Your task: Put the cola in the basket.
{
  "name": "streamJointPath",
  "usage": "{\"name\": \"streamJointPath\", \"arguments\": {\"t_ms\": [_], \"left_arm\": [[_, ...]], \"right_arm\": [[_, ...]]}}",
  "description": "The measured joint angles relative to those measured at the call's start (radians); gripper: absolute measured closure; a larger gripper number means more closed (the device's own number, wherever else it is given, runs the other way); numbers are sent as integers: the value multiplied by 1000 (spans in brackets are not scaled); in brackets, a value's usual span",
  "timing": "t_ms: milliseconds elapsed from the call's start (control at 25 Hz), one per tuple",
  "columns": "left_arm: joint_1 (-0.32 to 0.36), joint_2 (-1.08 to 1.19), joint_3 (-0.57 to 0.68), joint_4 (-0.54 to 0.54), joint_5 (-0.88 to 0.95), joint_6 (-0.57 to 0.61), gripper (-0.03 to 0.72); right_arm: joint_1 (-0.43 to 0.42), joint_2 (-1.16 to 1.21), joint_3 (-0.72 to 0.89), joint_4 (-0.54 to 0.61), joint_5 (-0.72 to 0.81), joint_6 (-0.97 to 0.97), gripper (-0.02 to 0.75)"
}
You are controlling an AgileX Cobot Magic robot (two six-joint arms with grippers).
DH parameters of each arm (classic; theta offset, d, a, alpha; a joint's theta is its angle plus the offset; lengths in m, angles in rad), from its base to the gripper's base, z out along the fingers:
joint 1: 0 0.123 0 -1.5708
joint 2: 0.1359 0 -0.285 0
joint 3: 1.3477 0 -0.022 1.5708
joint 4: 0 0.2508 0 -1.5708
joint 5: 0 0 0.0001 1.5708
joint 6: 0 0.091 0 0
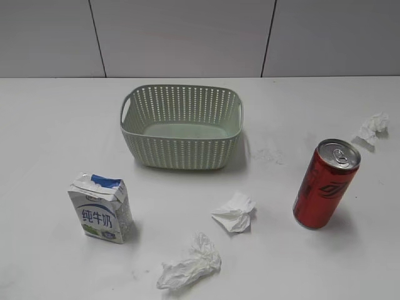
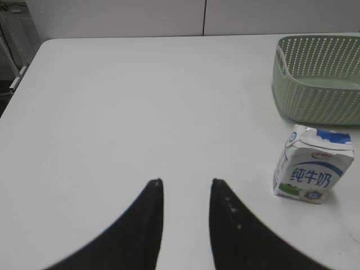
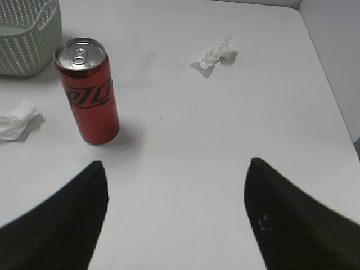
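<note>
The cola (image 1: 326, 184) is a tall slim red can with a silver top, standing upright on the white table at the right. It also shows in the right wrist view (image 3: 88, 90). The pale green perforated basket (image 1: 181, 153) stands empty at the back middle; it also shows in the left wrist view (image 2: 315, 101) and the right wrist view (image 3: 28, 45). My right gripper (image 3: 177, 166) is wide open and empty, short of the cola and to its right. My left gripper (image 2: 185, 183) is open and empty over bare table. Neither gripper shows in the exterior view.
A white-and-blue milk carton (image 1: 101, 208) stands at the front left, also in the left wrist view (image 2: 312, 171). Crumpled tissues lie at the front middle (image 1: 234, 212), lower front (image 1: 187, 265) and far right (image 1: 374, 127). The table's left edge (image 2: 22, 84) shows.
</note>
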Motion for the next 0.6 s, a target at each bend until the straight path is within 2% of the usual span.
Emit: {"name": "streamJointPath", "arguments": {"t_ms": [600], "left_arm": [[0, 0, 0, 0, 0, 0, 458]], "right_arm": [[0, 64, -1, 1, 0, 0, 167]]}}
